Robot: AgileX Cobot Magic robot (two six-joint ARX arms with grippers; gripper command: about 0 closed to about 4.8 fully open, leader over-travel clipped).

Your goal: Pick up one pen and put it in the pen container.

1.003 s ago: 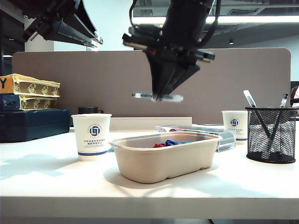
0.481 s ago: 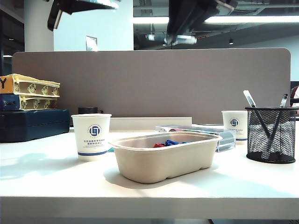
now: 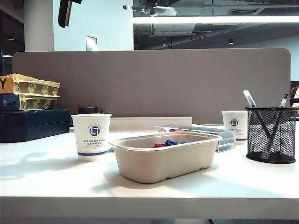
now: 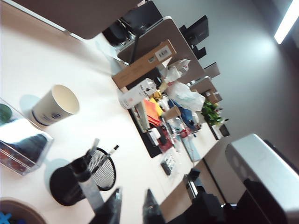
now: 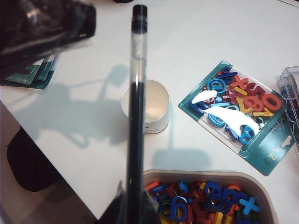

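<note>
Exterior view: the pen hangs level at the very top of frame, high above the beige pulp tray. Right gripper mostly cropped out there; only its tip shows around the pen. Left arm is just a dark piece in the upper left corner, gripper not visible. The pen container, black mesh, stands at the right end of the table with two pens already in it, beside a paper cup.

Left wrist view: left gripper high over the table, jaws partly apart, nothing between them. Mesh container sits below, near a clear plastic box.

Right wrist view: right gripper clamped narrowly on the pen near mid-barrel, so about half of it sticks out on either side of the fingers. Below: paper cup, tray of coloured letters.

Handling, as a judgement: light, stiff, smooth plastic barrel, likely to pivot or slip in an end grip. Mid-barrel hold is steadier; tip it upright before dropping into the container.
</note>
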